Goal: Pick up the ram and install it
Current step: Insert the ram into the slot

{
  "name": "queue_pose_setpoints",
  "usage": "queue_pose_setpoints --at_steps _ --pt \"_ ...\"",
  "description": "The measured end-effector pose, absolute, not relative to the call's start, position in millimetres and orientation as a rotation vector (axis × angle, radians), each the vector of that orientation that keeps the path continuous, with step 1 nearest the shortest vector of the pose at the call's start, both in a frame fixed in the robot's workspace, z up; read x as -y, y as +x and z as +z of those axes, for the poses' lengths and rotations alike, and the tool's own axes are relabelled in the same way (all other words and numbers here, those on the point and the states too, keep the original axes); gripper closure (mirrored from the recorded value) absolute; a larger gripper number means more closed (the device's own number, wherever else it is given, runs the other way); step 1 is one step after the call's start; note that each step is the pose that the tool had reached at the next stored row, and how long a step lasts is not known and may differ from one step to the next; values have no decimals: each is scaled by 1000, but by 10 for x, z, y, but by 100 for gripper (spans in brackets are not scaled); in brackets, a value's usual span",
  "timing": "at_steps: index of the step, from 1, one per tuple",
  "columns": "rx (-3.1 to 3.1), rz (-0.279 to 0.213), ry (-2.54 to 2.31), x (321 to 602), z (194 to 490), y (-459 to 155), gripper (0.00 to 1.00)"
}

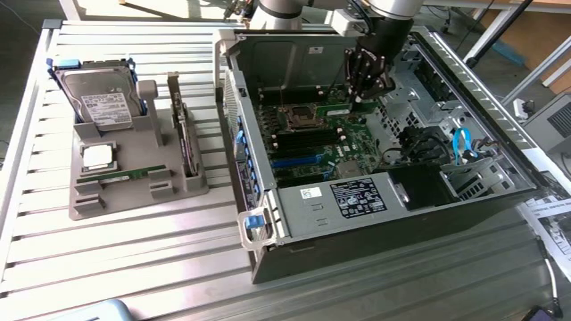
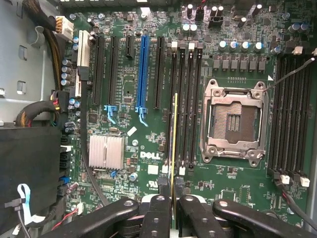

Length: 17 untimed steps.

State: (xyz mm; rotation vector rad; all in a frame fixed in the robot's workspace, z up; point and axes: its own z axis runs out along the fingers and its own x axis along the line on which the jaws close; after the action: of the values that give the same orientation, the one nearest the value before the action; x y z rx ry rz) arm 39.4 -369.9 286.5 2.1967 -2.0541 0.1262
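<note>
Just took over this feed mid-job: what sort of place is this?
Probably a robotics lab bench for PC assembly: an open computer tower on a slatted metal table, beside a grey fixture tray holding a hard drive.

Arm (image 1: 392, 8): enters the exterior view at 12 o'clock, wrist aimed down toward 6 o'clock.
Gripper (image 1: 366, 75): black, hanging at about 1 o'clock from that view's centre.
Fingers (image 2: 164, 184): drawn close together, pinching the ram (image 2: 174, 129) edge-on between them.
</note>
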Motion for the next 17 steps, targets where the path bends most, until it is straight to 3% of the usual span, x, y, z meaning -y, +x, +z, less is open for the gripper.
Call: queue_pose_setpoints --at_steps 14,17 --pt "2054 126 2197 3699 2778 394 86" --pt "2072 92 2216 3699 2774 394 86"
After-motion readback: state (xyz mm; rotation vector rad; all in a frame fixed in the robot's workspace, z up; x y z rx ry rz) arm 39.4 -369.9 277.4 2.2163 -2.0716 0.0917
